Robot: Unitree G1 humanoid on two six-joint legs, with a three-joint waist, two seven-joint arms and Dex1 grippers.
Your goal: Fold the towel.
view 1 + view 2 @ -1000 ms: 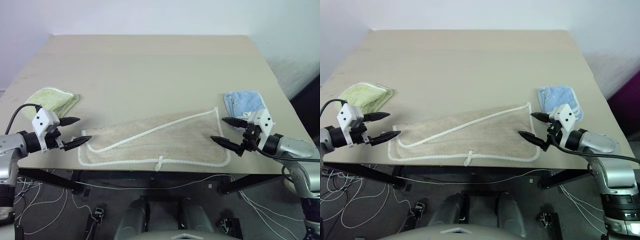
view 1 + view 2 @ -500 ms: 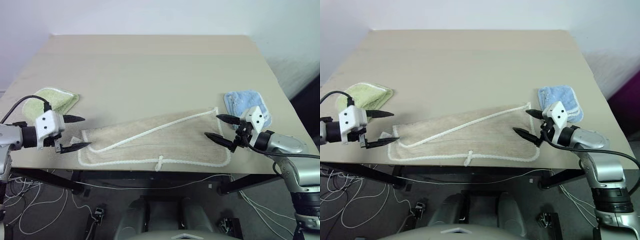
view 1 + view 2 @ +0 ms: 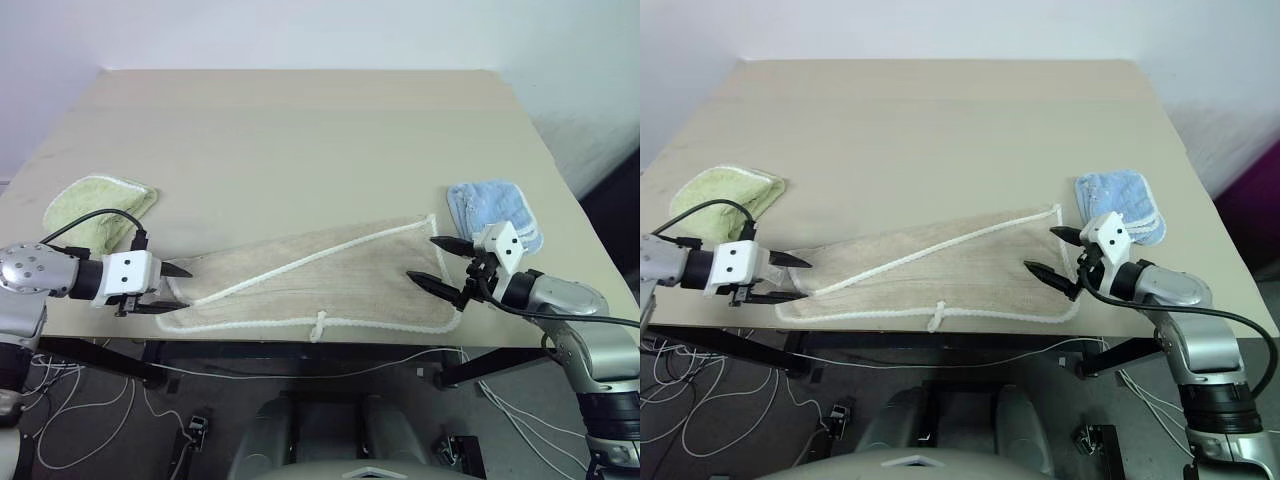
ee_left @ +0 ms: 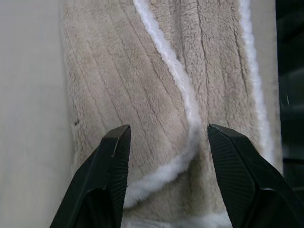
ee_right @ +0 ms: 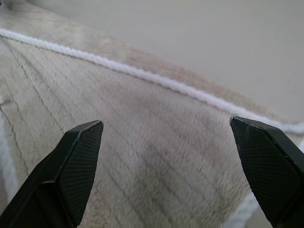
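The towel (image 3: 330, 280), beige with white corded edging and a small white loop, lies along the table's front edge with its far layer folded over at a slant. My left gripper (image 3: 178, 289) is at the towel's left end, low over the cloth. In the left wrist view its fingers (image 4: 111, 161) stand apart over the plush towel (image 4: 156, 71) and a curve of white cord. My right gripper (image 3: 420, 258) is open over the towel's right end, and the right wrist view shows the wide gap above the cloth (image 5: 142, 133).
A small light-green cloth (image 3: 95, 205) lies at the table's left edge behind my left arm. A small light-blue cloth (image 3: 490, 205) sits just behind my right gripper. The beige table (image 3: 300, 130) stretches bare beyond the towel. Cables hang below the front edge.
My left gripper has moved right onto the towel's left end, rolled and tipped downward, and its fingers have drawn closer. The right gripper has barely shifted.
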